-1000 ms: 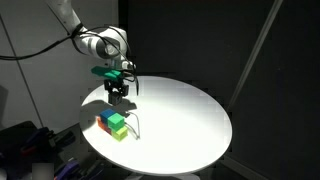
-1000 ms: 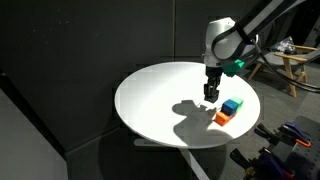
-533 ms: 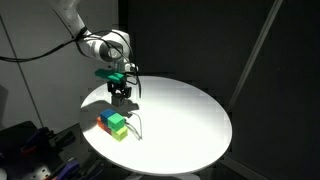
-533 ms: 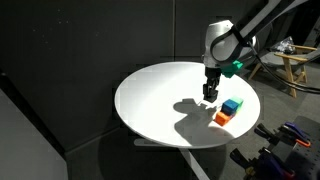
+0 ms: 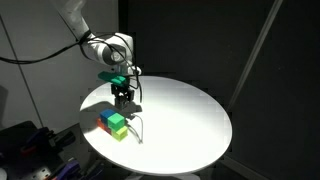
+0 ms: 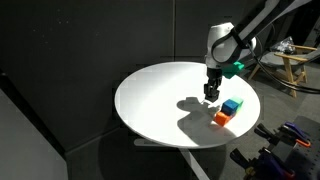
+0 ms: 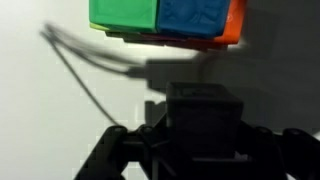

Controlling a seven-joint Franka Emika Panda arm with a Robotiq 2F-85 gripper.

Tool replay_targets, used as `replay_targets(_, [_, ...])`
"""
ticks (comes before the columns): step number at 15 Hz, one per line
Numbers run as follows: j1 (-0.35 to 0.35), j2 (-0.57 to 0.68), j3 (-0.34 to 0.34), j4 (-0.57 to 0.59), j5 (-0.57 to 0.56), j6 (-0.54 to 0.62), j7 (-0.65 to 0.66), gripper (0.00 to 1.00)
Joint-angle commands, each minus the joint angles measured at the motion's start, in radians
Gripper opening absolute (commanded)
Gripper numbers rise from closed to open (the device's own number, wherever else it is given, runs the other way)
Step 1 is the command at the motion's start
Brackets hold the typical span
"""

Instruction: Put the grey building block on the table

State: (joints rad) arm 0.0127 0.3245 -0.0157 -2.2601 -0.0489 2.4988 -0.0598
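Note:
My gripper [image 7: 205, 150] is shut on the grey building block [image 7: 205, 112], a dark dull cube held between the fingers. In both exterior views the gripper [image 5: 124, 98] [image 6: 210, 93] hangs close over the round white table [image 5: 190, 120] [image 6: 160, 100], beside a cluster of coloured blocks. The grey block does not touch the table. The table also shows in the wrist view [image 7: 40, 110].
A cluster of a green block [image 5: 118, 124] [image 7: 122, 13], a blue block [image 5: 106, 118] [image 6: 232, 105] [image 7: 192, 15] and an orange block [image 6: 221, 118] [image 7: 235, 25] stands near the table's edge. The thin shadow of my arm's cable lies beside it. Dark curtains surround the table.
My gripper has shifted slightly sideways over the table with the grey block still held. The coloured blocks have not moved.

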Motion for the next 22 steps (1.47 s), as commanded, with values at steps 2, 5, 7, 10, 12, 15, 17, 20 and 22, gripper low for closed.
replay_targets(2, [-0.021, 0.024, 0.002, 0.021, 0.022, 0.009, 0.015, 0.24])
replay_targets(5, [-0.03, 0.037, 0.0, 0.028, 0.022, 0.011, 0.011, 0.24])
replay_targets(7, [-0.034, 0.041, -0.001, 0.031, 0.021, 0.012, 0.009, 0.24])
replay_targets(10, [-0.035, 0.048, -0.002, 0.034, 0.014, 0.013, 0.007, 0.24])
replay_targets(12, [-0.032, 0.051, -0.003, 0.033, 0.009, 0.014, 0.01, 0.74])
replay_targets(15, [-0.03, 0.054, -0.004, 0.032, 0.006, 0.015, 0.012, 0.96])
replay_targets(17, [-0.03, 0.049, -0.002, 0.026, 0.007, 0.014, 0.01, 1.0])
replay_targets(20, [-0.031, 0.029, 0.004, 0.012, 0.015, 0.002, 0.003, 1.0])
replay_targets(22, [-0.032, 0.01, 0.01, 0.001, 0.023, -0.012, -0.002, 1.0])
